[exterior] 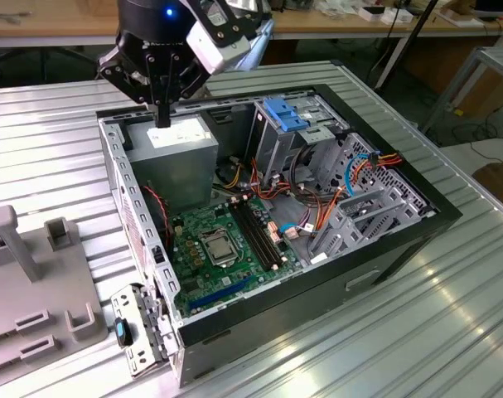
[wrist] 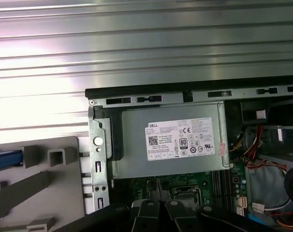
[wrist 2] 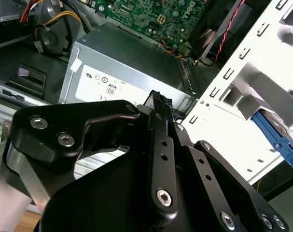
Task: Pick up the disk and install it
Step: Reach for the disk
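**Operator:** Exterior view first: where do the jaws stand?

**Spotter:** You have them hanging over the power-supply box [exterior: 172, 153] in a corner of the open computer case [exterior: 384, 249]. The tips are just above its white label. I cannot tell whether they touch it.

**Operator:** Clenched or released?

**Spotter:** Clenched, with nothing between them. In the second wrist view your two black fingers [wrist 2: 160, 145] lie side by side with no gap I can see.

**Operator:** And the disk?

**Spotter:** Your disk [wrist: 5, 160] is outside the case. In the first wrist view its blue edge shows in the grey holder [wrist: 49, 179] on the ribbed metal counter [wrist: 146, 48]. The holder is just beside the case's silver wall, and the disk is well apart from the jaws.

**Operator:** Anything else blue?

**Spotter:** You can see the fixed blue bracket [exterior: 286, 114] atop the silver drive cage, to the exterior view's right of the power-supply box.
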